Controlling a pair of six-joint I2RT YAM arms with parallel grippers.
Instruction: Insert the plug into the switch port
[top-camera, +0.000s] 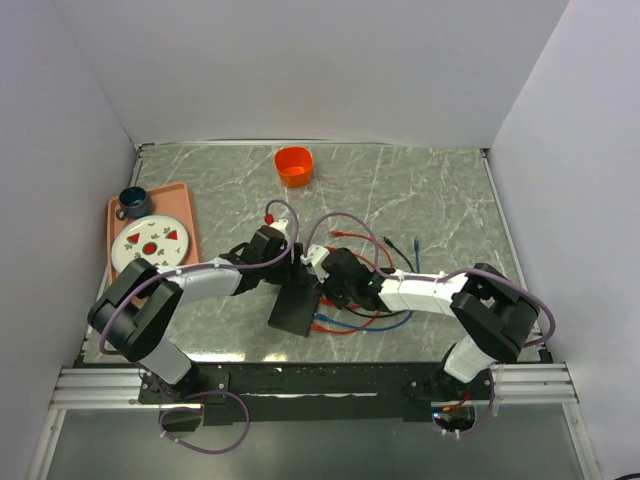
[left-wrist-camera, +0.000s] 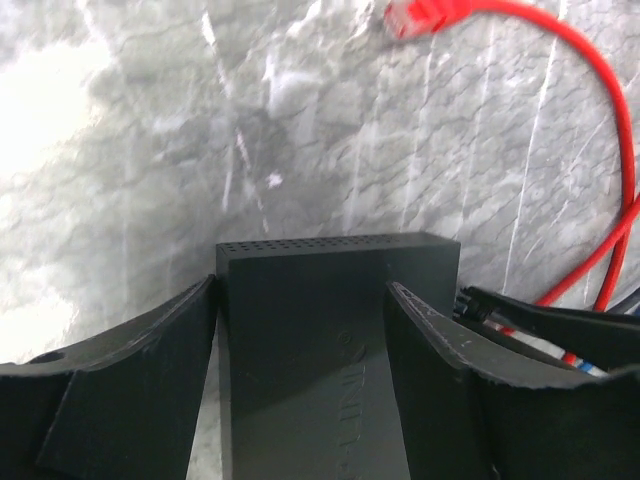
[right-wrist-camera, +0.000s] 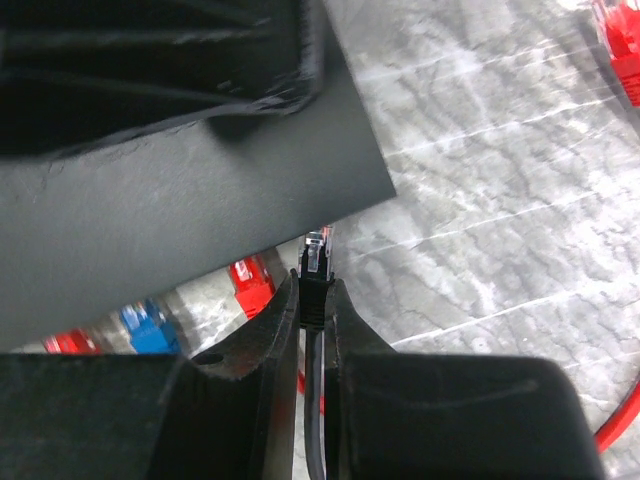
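Bench (top-camera: 430, 200) seen from above carries the black switch (top-camera: 296, 308) near its front middle. My left tool (top-camera: 288, 268) is at the switch's far end and my right tool (top-camera: 326, 288) is just beside its right edge, over a tangle of red and blue cables (top-camera: 352, 322). A cup (top-camera: 293, 165) and a tray (top-camera: 181, 204) sit together off to the left. From the left wrist, my left tool (left-wrist-camera: 300, 300) stands wide, one finger at the left edge of the switch (left-wrist-camera: 335, 270) and the other over its top. The left finger looks to touch its side, but I cannot tell whether both press hard enough to hold it. A loose red plug (left-wrist-camera: 420, 15) lies beyond. From the right wrist, my right tool (right-wrist-camera: 316, 300) is nearly shut, pinching the black plug (right-wrist-camera: 317, 255) by its boot, with the clear tip pointing out just beside an edge of the switch (right-wrist-camera: 180, 220). I cannot see the port in any view, so I cannot judge the alignment. If I push now and the tip misses the opening, it will likely butt the wall and shove the switch, more so if my left hold is loose. The thin grip on the boot could let the plug pivot or slide back. Spare plugs (right-wrist-camera: 250, 285) underneath might snag the cable.
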